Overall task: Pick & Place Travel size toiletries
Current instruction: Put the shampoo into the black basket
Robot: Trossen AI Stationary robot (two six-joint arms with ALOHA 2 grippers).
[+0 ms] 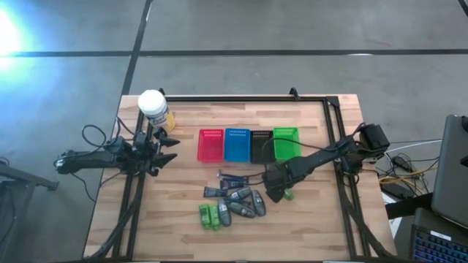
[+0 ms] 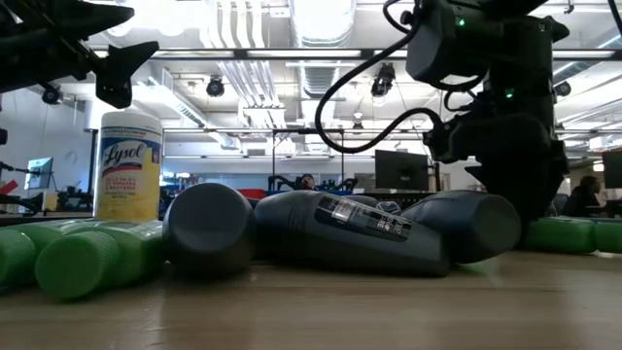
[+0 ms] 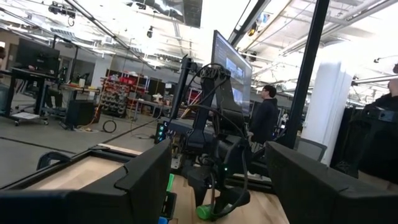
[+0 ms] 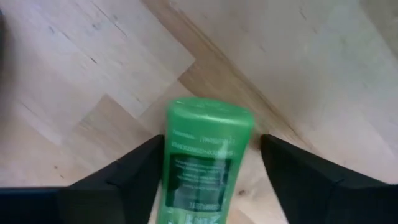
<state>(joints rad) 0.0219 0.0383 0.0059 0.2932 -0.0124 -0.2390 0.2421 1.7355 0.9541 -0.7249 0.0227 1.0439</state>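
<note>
Right end effector (image 1: 281, 194) sits low over a green bottle (image 1: 288, 194) on the worktop (image 1: 183, 226), just beside the grey and green toiletries pile (image 1: 230, 205). Left end effector (image 1: 167, 150) waits by the white-lidded jar (image 1: 154, 107).

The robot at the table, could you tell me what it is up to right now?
It is sorting travel toiletries. The right gripper is down at the table with its fingers open on either side of a green bottle that lies on the wood, not yet gripped. The other grey and green bottles sit in a pile nearby, in front of a row of four small baskets. The left gripper waits open at the table's left side, near the yellow jar.
</note>
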